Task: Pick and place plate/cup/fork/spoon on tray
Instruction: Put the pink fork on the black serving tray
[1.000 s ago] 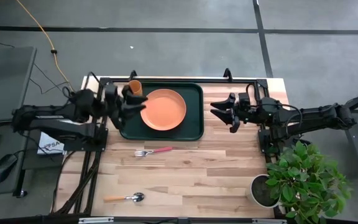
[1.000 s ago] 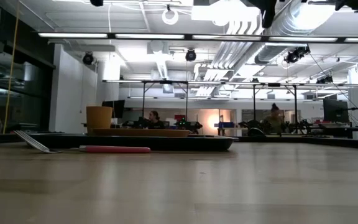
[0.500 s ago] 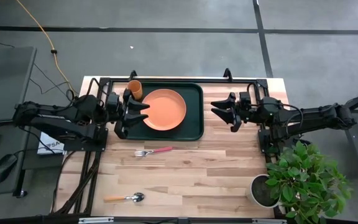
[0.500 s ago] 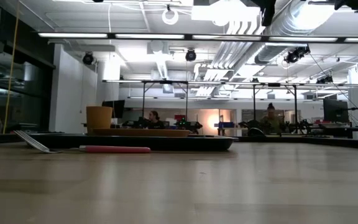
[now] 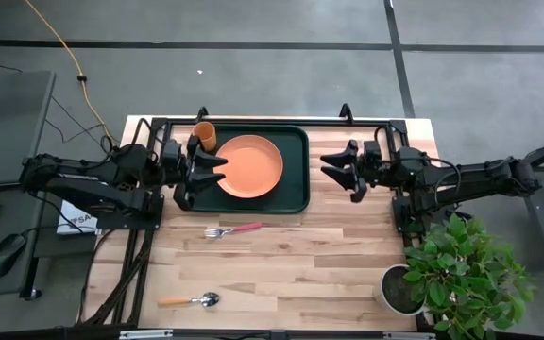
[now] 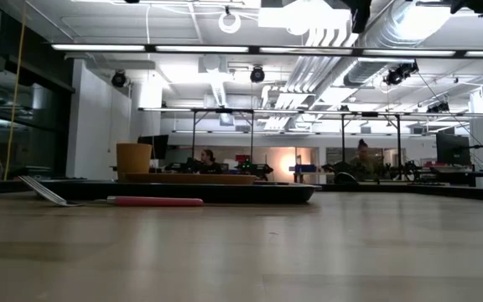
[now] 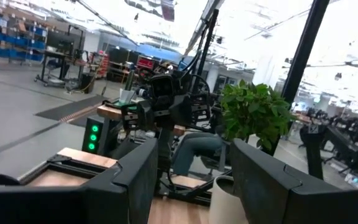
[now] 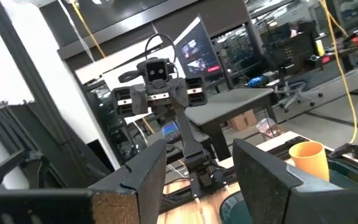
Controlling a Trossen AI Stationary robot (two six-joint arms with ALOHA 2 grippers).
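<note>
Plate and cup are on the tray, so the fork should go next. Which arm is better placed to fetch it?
Probably the left. The fork lies on the table just below the tray's left half, nearer the open left gripper than the open right gripper.

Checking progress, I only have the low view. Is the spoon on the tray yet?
Observer: No. The spoon lies on bare table near the front edge, far from the tray.
Operator: Anything held?
Observer: Nothing. The left gripper hangs open over the tray's left end; the right gripper hangs open just right of the tray.
Operator: Cup's exact spot?
Observer: The cup stands in the tray's back-left corner, beside the plate.
</note>
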